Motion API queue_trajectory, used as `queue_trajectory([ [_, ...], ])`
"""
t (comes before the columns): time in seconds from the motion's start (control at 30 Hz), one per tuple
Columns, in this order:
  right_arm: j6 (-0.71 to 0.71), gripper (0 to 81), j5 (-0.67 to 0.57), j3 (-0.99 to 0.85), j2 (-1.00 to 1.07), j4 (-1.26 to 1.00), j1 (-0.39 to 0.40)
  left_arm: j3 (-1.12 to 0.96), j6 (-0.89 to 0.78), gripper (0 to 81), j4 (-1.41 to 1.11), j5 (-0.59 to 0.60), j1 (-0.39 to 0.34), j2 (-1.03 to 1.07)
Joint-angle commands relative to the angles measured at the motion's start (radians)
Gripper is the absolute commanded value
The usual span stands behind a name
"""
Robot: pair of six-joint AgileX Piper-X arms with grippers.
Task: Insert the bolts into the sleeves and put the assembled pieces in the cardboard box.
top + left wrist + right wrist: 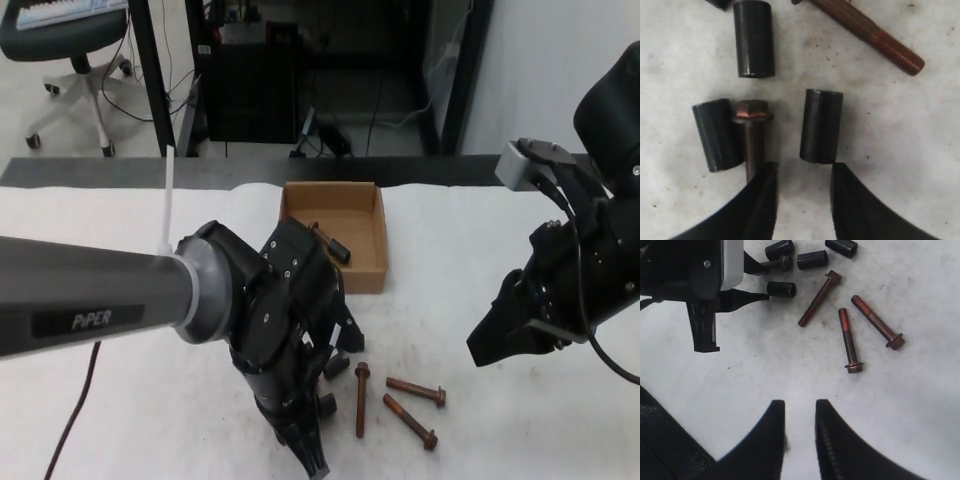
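Note:
My left gripper [804, 172] hangs low over the white bench, open, with nothing between its fingers. A black sleeve [821, 126] lies just beyond its fingertips. Beside it a dark bolt [752, 137] with a coppery head rests against a second sleeve [717, 135], and a third sleeve [755, 39] lies farther on. Three copper bolts [820, 298] [849, 340] [877, 322] lie loose to one side. My right gripper [800, 407] is open and held above bare bench, apart from the parts. The cardboard box [378, 262] stands behind, with one dark assembled piece [330, 243] inside.
The left arm's thick body [270, 320] covers most sleeves in the high view. The right arm [560, 290] is at the right side. The white cloth [480, 420] has free room around the bolts. A chair and dark racks stand beyond the bench's far edge.

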Motion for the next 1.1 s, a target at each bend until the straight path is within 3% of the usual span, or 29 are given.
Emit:
queue_trajectory([
  [0.0,0.001,21.0,-0.019,-0.002,-0.012,0.002,-0.003,-0.014,0.006,33.4,0.023,-0.028,0.000,-0.003],
  [0.23,-0.008,21.0,-0.018,-0.002,-0.012,-0.002,-0.003,-0.092,0.006,33.4,0.135,-0.108,0.000,-0.023],
  [1.07,-0.008,21.0,-0.018,-0.002,-0.012,-0.002,-0.003,-0.154,0.006,33.4,0.119,-0.046,0.000,0.027],
])
